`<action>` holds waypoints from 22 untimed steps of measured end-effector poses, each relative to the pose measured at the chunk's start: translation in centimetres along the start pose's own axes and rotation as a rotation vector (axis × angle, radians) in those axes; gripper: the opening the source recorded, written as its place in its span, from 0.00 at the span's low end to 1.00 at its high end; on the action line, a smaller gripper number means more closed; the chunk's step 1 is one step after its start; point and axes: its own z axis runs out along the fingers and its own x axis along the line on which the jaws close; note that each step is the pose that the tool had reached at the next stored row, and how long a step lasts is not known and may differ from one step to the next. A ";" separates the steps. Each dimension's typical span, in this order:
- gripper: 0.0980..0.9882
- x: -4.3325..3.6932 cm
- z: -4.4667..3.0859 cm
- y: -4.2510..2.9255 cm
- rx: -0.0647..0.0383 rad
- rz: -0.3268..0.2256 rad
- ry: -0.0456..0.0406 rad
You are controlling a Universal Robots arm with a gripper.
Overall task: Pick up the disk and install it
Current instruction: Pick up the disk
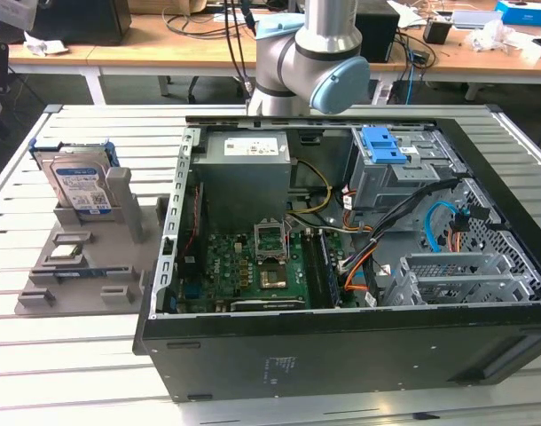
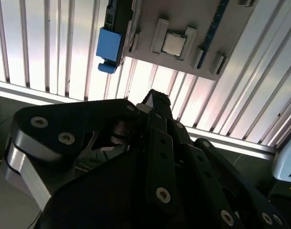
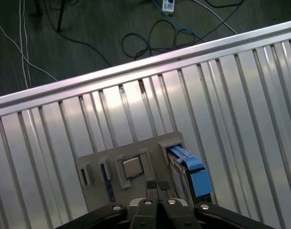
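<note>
My hand (image 3: 157, 185) is clenched on nothing, its two tips pressed together in both wrist views, and it hangs high over the slatted tabletop (image 1: 58, 355), looking down on the grey holder (image 1: 84, 275). The disk (image 1: 80, 182) stands on edge in that holder. In the exterior view it lies at about 8 o'clock from my arm (image 1: 310, 62) and well apart from it, label face out and long side roughly upright. From above I meet it edge-on, with the blue carrier frame (image 3: 195, 174) nearest my tips. I judge that thin top edge is what my grasp must line up with. A grey post (image 1: 121, 200) stands just beside the disk at its 3 o'clock and could crowd one fingertip. The small chip (image 1: 65, 252) sits at its 6 o'clock. The open computer case (image 1: 341, 355) lies at 3 o'clock, with the drive cage (image 1: 403, 182) under its blue latch (image 1: 384, 145).
</note>
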 end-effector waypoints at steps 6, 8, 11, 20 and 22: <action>0.01 0.00 0.00 0.00 -0.002 -0.091 0.0028; 0.01 0.00 0.00 0.00 -0.003 -0.114 0.0034; 0.01 0.00 0.00 0.00 -0.004 -0.157 0.0047; 0.01 0.00 0.00 0.00 -0.006 -0.239 0.0071; 0.02 0.00 0.00 0.00 -0.006 -0.239 0.0071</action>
